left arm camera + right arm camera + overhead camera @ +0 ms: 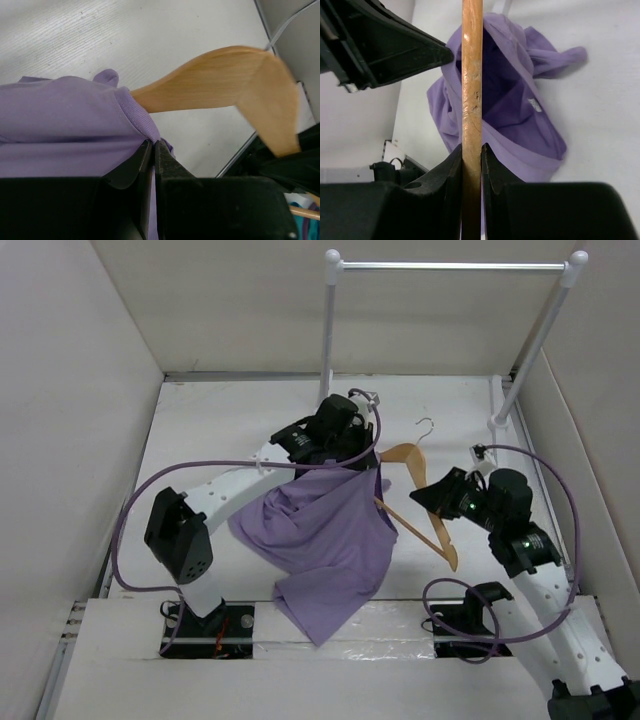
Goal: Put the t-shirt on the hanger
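Nearest us, the lavender t-shirt (325, 540) lies crumpled on the white table (220, 410), its lower edge reaching the near rim between the two arm bases. Farther in, on the right, we see the right gripper (471, 150) clamped on a bar of the wooden hanger (472, 75), which sits tilted. The left gripper (152, 147) pinches the shirt's ribbed collar, its fingers pressed together on the fabric, just where the hanger's left end slips behind that collar. Beyond them, at the far right, stands the white garment rack (450, 266).
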`<action>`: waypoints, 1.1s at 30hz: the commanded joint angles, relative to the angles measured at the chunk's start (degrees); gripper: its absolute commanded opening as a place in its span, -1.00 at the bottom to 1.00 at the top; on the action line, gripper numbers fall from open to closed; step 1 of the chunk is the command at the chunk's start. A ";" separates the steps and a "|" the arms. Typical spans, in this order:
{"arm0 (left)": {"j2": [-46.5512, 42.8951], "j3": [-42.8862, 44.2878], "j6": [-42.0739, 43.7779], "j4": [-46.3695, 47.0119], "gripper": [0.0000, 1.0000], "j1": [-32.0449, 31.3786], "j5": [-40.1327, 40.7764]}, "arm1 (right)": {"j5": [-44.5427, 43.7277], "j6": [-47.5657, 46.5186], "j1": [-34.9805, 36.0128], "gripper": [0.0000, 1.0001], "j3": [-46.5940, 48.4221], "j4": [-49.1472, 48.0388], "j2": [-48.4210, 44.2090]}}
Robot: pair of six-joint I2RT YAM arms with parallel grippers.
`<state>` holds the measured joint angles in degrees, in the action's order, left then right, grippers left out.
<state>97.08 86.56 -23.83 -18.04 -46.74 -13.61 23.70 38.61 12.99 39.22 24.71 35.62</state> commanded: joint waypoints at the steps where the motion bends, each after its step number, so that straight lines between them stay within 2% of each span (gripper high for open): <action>1: -5.49 1.33 -3.32 -0.41 -1.00 0.16 -1.95 | 3.45 1.64 3.78 -1.00 -3.17 -17.54 0.07; 6: -8.39 0.71 -5.43 -2.61 -1.00 0.16 -2.22 | -3.21 1.47 11.43 -1.00 -10.72 -34.08 2.70; 7: -9.00 0.71 -5.52 -2.96 -1.00 -0.45 -2.13 | -6.01 1.64 13.70 -1.00 -12.31 -42.38 3.92; 9: -9.45 2.19 -5.96 -3.84 -1.00 -1.07 -1.51 | -9.27 1.73 15.82 -1.00 -16.00 -50.60 6.21; 10: -9.45 2.90 -6.13 -5.50 -1.00 -1.07 -1.42 | -12.42 1.56 16.88 -1.00 -16.45 -57.60 9.70; 12: -9.01 6.05 -6.31 -7.26 -1.00 -1.59 -0.90 | -15.43 -0.19 20.74 -1.00 -16.46 -63.35 13.84; 16: -9.45 8.62 -6.75 -10.34 -1.00 -2.30 -0.72 | -28.05 -3.53 27.60 -1.00 -12.09 -77.13 25.27; 17: -9.89 8.53 -7.10 -10.52 -1.00 -2.30 -0.63 | -29.93 -3.89 28.39 -1.00 -10.76 -79.09 29.64; 21: -12.70 7.65 -8.07 -10.34 -1.00 -2.30 1.03 | -33.71 -7.22 29.72 -1.00 -2.85 -82.37 33.81; 27: -15.51 7.83 -7.11 -13.94 -1.00 -2.30 6.30 | -38.03 -10.92 29.20 -1.00 1.47 -78.07 25.05; 29: -15.52 8.53 -5.88 -14.74 -0.73 -2.30 7.71 | -37.59 -11.71 29.19 -1.00 1.99 -76.75 23.45; 30: -14.91 11.14 -4.92 -15.26 -0.37 -2.30 9.81 | -37.50 -11.72 29.19 -1.00 2.69 -76.04 23.01; 32: -13.68 16.07 -2.89 -17.63 -0.12 -2.30 12.27 | -37.68 -11.89 29.80 -1.00 3.05 -75.51 22.22; 33: -12.45 21.40 -1.49 -18.34 0.03 -2.30 15.68 | -38.37 -12.67 29.81 -1.00 3.14 -75.51 21.78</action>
<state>84.07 99.18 -28.91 -33.69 -48.80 -4.45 -10.81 28.34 42.46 38.59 -42.54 59.33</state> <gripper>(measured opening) 0.487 0.214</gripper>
